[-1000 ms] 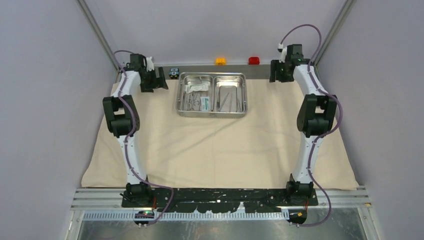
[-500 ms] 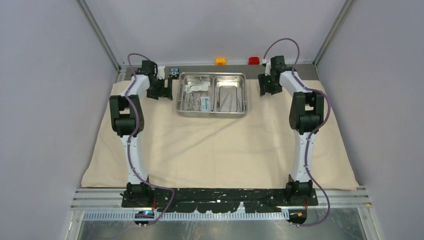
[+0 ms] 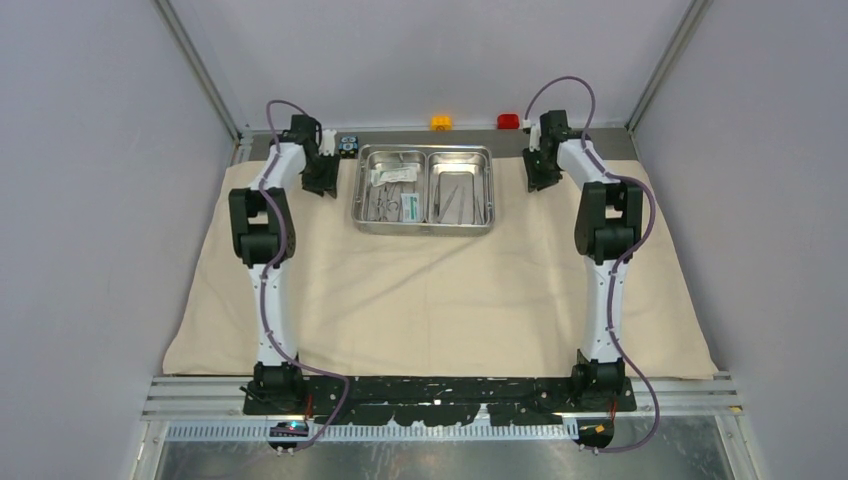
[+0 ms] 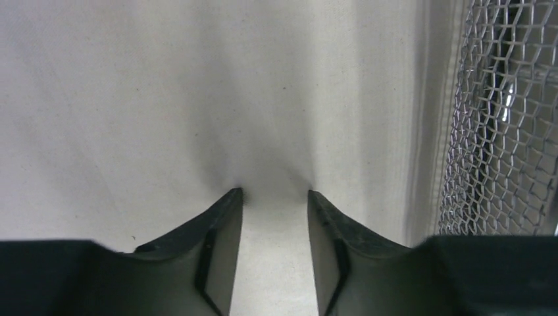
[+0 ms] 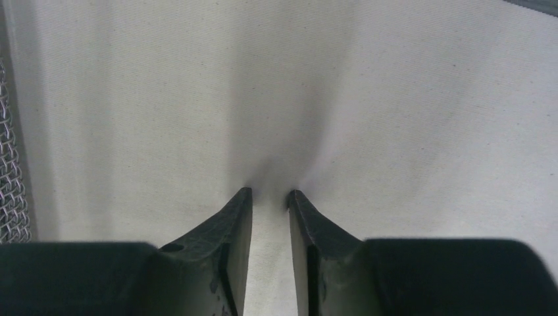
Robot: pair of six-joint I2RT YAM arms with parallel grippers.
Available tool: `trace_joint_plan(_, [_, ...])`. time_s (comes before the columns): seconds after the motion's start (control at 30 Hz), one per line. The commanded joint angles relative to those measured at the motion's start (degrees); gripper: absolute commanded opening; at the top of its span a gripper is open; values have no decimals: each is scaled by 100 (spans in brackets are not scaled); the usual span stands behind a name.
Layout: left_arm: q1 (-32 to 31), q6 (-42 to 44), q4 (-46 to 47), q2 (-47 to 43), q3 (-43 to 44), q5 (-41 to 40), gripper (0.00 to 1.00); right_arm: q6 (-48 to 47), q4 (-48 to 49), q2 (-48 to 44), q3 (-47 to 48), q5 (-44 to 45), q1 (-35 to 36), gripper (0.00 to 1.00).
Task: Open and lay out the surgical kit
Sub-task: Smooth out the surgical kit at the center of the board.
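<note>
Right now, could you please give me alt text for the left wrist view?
The left gripper, its two black fingers slightly apart, presses into beige cloth that dimples at the tips; metal mesh runs down the right edge.

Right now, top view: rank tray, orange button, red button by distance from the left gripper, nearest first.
From the left gripper:
1. Tray, just to its right.
2. Orange button, back edge, near the middle.
3. Red button, back edge, farther right.

Two black fingers of the left hand (image 4: 275, 194) press into the large beige cloth wrap (image 4: 131, 99), puckering it, beside silver wire mesh (image 4: 507, 118).
</note>
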Motion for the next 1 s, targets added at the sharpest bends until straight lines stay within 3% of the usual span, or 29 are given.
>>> trace_joint_plan(0.0, [-149,-3,-574,608,479,212,34,-118,-182,374,233,175,-33,26])
trace_joint_plan(0.1, [-167,-64,-781,849,903,222,14,-101,-227,487,393,193,-39,17])
trace_joint_plan(0.23, [-167,-127,-1005,1126,1441,245,0,-112,-303,645,680,281,-68,6])
trace_joint_plan(0.3, [-173,-162,-1089,1241,1671,276,0,-118,-343,713,827,292,-84,1])
trace_joint_plan(0.6, [-176,-414,-1034,1467,2091,403,0,-184,-715,1147,1733,729,-233,0])
trace_joint_plan(0.97, [-175,-587,-1159,1868,2762,258,0,-325,-863,1423,2112,1055,-237,1])
